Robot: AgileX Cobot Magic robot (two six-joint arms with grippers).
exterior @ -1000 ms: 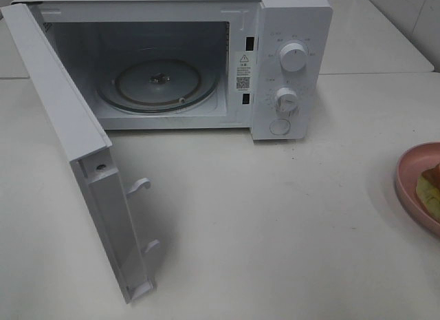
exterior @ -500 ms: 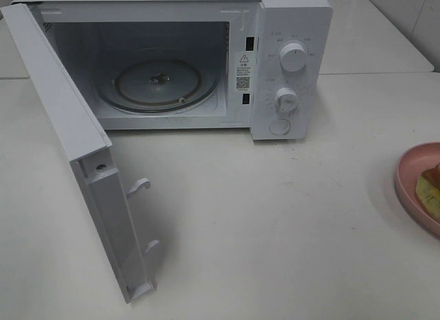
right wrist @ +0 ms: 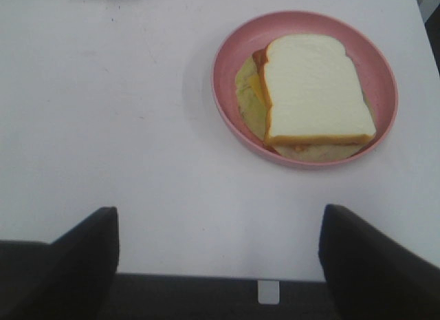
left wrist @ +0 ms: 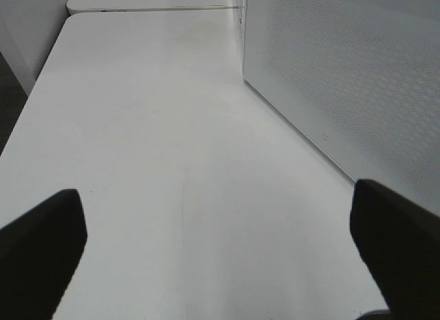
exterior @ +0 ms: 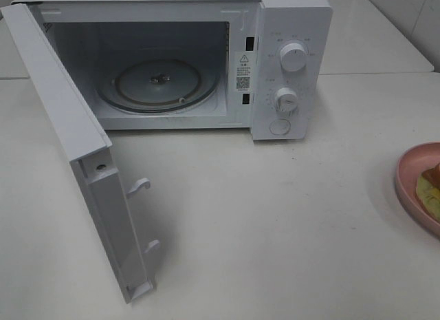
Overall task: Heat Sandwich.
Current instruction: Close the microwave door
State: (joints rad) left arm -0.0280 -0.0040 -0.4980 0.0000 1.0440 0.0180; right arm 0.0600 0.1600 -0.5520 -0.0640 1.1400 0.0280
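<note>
The right wrist view shows the whole sandwich (right wrist: 313,93) lying on the pink plate (right wrist: 227,93); the high view shows only a sliver of sandwich (exterior: 430,186) and plate (exterior: 407,170) at the table's (exterior: 275,230) right edge. The microwave (exterior: 292,17) stands with its door (exterior: 69,141) swung open; inside lies only the glass turntable (exterior: 158,82). The left gripper (left wrist: 220,224) and right gripper (right wrist: 218,248) are spread wide, holding nothing

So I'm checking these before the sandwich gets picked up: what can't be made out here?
- Sandwich and pink plate: the high view's right edge cuts them off.
- Microwave dial markings: too small to read in the high view.
- Both arms: absent from the high view.
- Left tool and right tool: wrist views show only the fingertips.
</note>
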